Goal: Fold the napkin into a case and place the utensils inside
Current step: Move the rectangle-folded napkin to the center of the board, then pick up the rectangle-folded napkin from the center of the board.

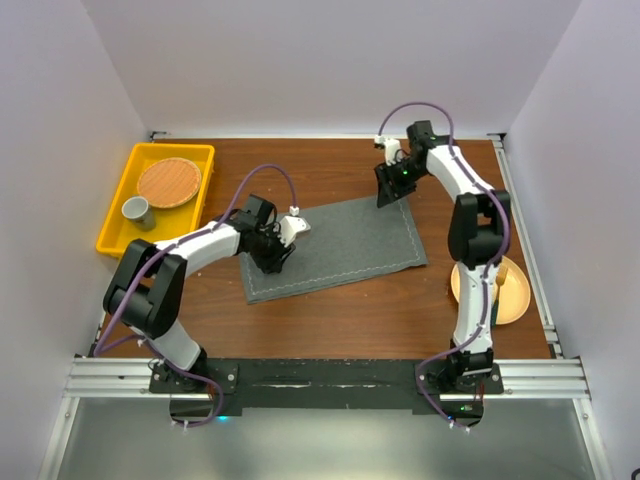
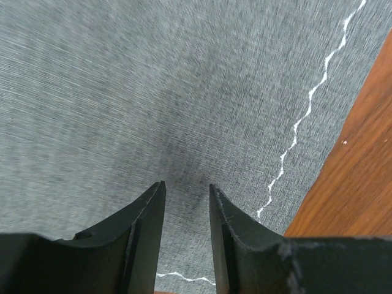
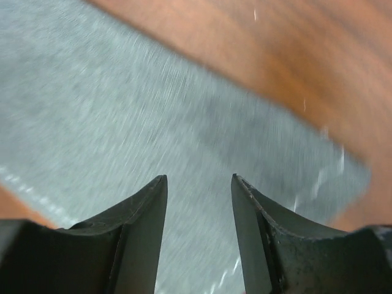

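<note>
Slippage looms: napkin (image 1: 340, 245) lies flat mid-frame; left pincer (image 1: 277, 260), released, sits low over its left end, right pincer (image 1: 386, 193), released, at its upper-right corner. Uneven pinches could bunch or skew the fold.

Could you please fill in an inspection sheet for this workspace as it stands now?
Surface: brown wooden table.
Job's things: napkin lies flat mid-table as a wide rectangle, not yet a narrow case; utensils partly seen on the plate at right.
Clutter: yellow tray at far left holds a round woven mat and a grey cup; yellow-orange plate at right, partly behind the right arm.
Grippers: left gripper open, low over the napkin's left part; right gripper open, over the napkin's far right corner; neither holds anything.
Cables: left purple cable and right purple cable loop above their arms.
Surroundings: white walls on three sides; metal rail at the near edge.
</note>
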Available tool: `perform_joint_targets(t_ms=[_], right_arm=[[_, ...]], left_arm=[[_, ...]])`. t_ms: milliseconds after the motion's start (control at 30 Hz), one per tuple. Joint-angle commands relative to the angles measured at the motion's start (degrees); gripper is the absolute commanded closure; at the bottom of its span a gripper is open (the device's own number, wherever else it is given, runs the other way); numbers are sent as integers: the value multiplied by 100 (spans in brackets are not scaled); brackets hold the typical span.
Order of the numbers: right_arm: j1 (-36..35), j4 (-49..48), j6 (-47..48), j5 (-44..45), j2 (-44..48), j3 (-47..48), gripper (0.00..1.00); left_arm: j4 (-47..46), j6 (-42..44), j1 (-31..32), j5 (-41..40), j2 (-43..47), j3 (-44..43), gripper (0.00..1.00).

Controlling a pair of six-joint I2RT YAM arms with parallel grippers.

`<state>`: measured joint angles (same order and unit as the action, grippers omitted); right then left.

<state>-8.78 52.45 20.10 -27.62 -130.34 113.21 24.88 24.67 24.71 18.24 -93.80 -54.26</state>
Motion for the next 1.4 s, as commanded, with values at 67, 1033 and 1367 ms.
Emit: perform_joint_targets(t_ms=[67, 1033, 1367], right_arm=[[719, 345, -305, 212, 1195, -1080, 50], [948, -323, -586, 195, 686, -2198, 65], [948, -262, -735, 116, 738, -2022, 100]], left_arm=[[-186, -93, 16, 180, -156, 135, 62], [-212, -172, 43, 180, -270, 82, 61], [-230, -278, 43, 189, -323, 12, 60]])
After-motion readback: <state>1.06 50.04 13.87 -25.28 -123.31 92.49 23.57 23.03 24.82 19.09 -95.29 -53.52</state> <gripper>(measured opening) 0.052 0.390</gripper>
